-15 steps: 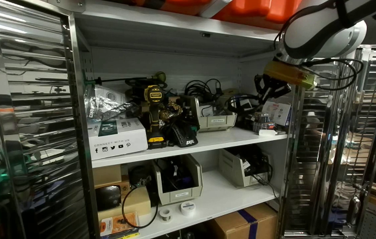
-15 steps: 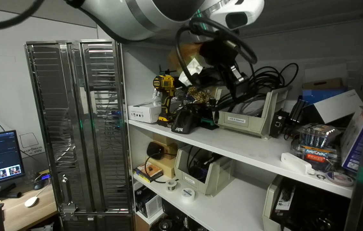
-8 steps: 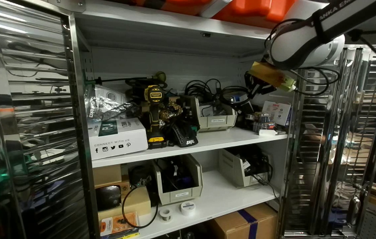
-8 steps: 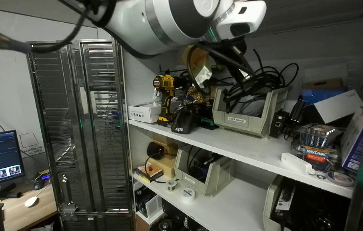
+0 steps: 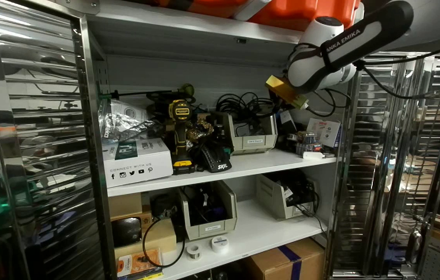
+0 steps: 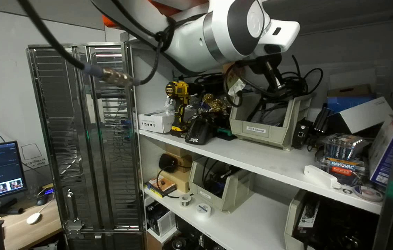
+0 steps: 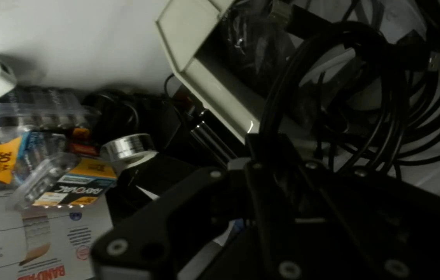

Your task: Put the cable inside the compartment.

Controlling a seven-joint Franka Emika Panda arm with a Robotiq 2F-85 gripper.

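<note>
Far left in the compartment [image 5: 272,159], a white cardboard box [image 5: 138,159] lay flat toward the side, probably to save room; a crinkly, shiny bag [image 5: 124,116] slumped on or behind it, couldn't tell which. Next, a yellow-black drill [image 5: 181,112] stood upright, I guess because its wide battery foot made a steady base: hard plastic, pistol-shaped. Matte black SKIL unit [image 5: 214,157] just beside, springy gold curls [image 5: 200,128] behind. Then a grey bin [image 5: 251,147], rigid, slope-sided, labelled USB & Ethernet, so cords presumably got sorted there; black coils [image 5: 238,112] stuck up past its rim, too stiff to lie flat by the look of them. The gripper [image 7: 268,142] hung by that bin's right side in one exterior view, above the bin in the other, fingers drawn nearly together, pinching what I took for the task's cable [image 7: 282,87], a smooth, thin, black cord bunched into a loop that overlapped the bin in the wrist view; touching it or not, I couldn't tell. Holding the bunch probably kept the strands from splaying. Not let go yet; close to placed, I'd judge, with snagging on the other cords the main risk. Far right, clear-plastic battery packs [image 6: 344,166] and a glossy printed carton [image 5: 325,131] crowded together, likely parked wherever they fit.
</note>
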